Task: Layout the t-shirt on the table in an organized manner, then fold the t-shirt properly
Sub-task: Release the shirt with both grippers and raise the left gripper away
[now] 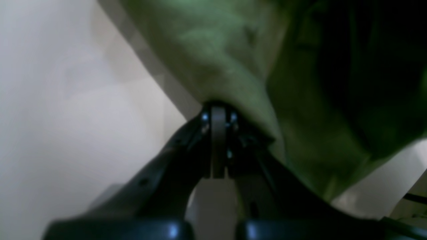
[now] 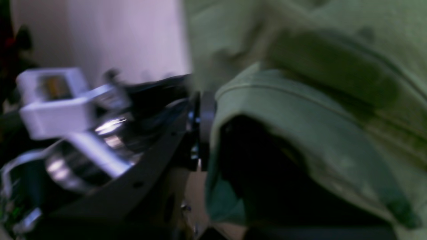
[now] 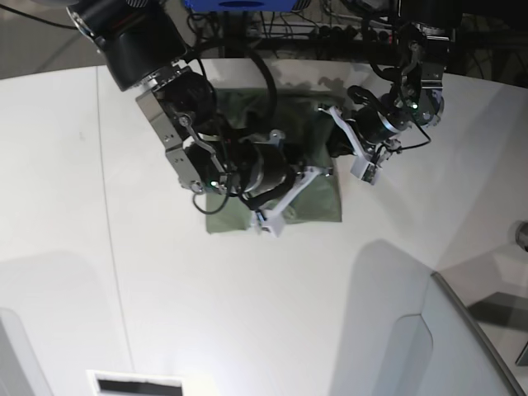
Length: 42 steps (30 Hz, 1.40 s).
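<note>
The olive-green t-shirt point(image 3: 318, 202) lies bunched in a rough rectangle at the far middle of the white table point(image 3: 165, 289), partly hidden under both arms. My right gripper point(image 3: 322, 172) reaches over it from the left side of the base view. In the right wrist view that gripper point(image 2: 203, 111) is shut on a folded, stitched edge of the t-shirt point(image 2: 300, 100). My left gripper point(image 3: 332, 124) comes in at the shirt's far right corner. Seen from the left wrist, this gripper point(image 1: 218, 110) is shut on a pinch of the t-shirt point(image 1: 217, 50), with table point(image 1: 66, 100) beneath.
A grey angled panel point(image 3: 462, 330) rises at the lower right. A thin dark seam point(image 3: 111, 247) runs down the tabletop on the left. Cables and equipment point(image 3: 330, 33) crowd the far edge. A white framed object point(image 3: 140, 384) sits at the near edge.
</note>
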Tool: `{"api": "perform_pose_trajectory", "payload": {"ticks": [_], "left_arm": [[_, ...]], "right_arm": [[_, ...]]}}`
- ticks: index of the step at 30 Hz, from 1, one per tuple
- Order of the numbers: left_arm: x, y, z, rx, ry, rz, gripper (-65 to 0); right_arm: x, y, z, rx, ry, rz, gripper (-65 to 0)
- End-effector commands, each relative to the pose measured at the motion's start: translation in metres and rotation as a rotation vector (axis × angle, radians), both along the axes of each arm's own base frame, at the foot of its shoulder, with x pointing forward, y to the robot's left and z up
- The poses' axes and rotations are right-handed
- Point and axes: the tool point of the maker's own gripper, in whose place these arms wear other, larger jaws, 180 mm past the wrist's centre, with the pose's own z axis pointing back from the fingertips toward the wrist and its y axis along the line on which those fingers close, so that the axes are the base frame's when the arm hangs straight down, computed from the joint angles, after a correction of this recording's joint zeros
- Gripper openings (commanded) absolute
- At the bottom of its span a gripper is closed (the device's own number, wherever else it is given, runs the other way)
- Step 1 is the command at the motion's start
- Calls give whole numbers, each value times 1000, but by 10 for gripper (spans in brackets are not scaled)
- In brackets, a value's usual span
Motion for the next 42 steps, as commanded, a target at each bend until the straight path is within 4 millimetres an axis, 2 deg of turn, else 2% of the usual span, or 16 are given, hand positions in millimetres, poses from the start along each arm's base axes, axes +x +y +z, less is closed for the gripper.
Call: {"api": "perform_pose_trajectory", "payload": {"ticks": [1, 8, 11, 17, 20, 26, 28, 31, 34, 38, 40, 41, 42], "left_arm": [[10, 0, 11, -14, -42, 4, -650], [6, 5, 9, -4, -37, 5, -650], [9, 12, 18, 7, -62, 6, -650], [14, 56, 51, 72, -156, 89, -650], [-1, 92, 52, 167, -103, 100, -650], [-40, 139, 46, 276, -11, 119, -650], [-52, 152, 45, 292, 9, 144, -650], [-62, 165, 45, 307, 23, 179, -650], [-62, 170, 47, 311, 18, 196, -650], [-61, 170, 48, 310, 16, 198, -650], [-60, 170, 48, 306, 12, 199, -650], [-59, 170, 49, 305, 12, 201, -650], [-60, 171, 48, 305, 14, 202, -650]], "right_arm": [[12, 10, 16, 37, -42, 3, -623], [14, 8, 11, 27, -42, -8, -623], [14, 7, 4, 14, -40, -17, -621], [14, 6, 2, 12, -38, -20, -621], [14, 7, 3, 14, -43, -15, -621], [24, 7, 8, 20, -77, -32, -615], [27, 8, 10, 26, -92, -43, -564], [30, 9, 12, 32, -103, -52, -425], [37, 8, 14, 37, -133, -78, -324], [40, 10, 19, 45, -152, -79, -315], [40, 21, 36, 74, -212, -22, -315], [39, 29, 51, 96, -265, 21, -317], [38, 26, 60, 99, -307, 46, -318]]}}
